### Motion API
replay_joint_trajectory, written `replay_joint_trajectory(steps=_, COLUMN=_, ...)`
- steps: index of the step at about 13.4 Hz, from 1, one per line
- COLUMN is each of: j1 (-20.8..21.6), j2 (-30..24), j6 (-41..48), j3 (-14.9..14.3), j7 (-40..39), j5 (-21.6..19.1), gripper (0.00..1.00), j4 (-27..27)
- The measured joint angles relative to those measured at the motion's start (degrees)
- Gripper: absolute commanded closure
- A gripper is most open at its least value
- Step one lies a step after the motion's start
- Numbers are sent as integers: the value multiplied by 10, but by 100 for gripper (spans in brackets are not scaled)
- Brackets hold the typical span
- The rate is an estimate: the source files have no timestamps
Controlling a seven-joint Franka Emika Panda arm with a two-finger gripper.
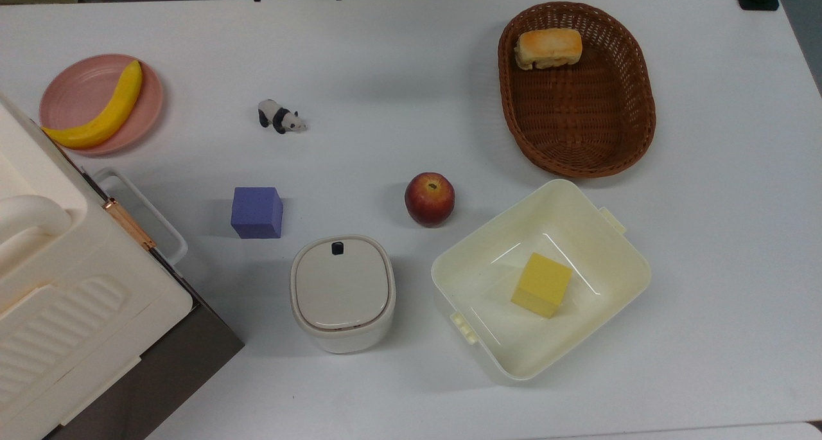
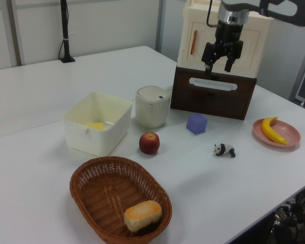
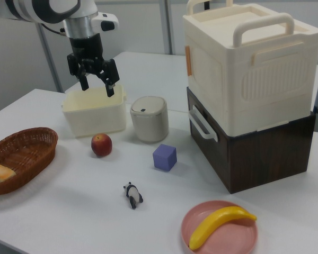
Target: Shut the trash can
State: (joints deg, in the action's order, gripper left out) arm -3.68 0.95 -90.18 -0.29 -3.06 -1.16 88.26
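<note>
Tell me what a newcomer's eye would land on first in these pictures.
Probably the big cream ribbed plastic box stacked on a dark brown drawer unit at the right view's right. Next, the black claw hanging open, high above the white table, and the small cream lidded trash can near centre, shut.

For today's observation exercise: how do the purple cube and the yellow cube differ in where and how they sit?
The purple cube stands directly on the white table, beside the trash can; the yellow cube lies inside the cream square tub. In the top view, the purple cube sits square to the picture, the yellow one turned at an angle. Both look like plain solid blocks.
</note>
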Motion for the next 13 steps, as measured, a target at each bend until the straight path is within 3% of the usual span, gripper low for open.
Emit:
replay_joint_trajectory(steps=3, j1=0, j2=1, j6=0, j3=3, j7=55, j5=0, gripper=0, j4=0)
replay_joint_trajectory(steps=13, j1=-16, j2=0, j6=13, j3=-1, j7=63, j5=-34, gripper=0, j4=0)
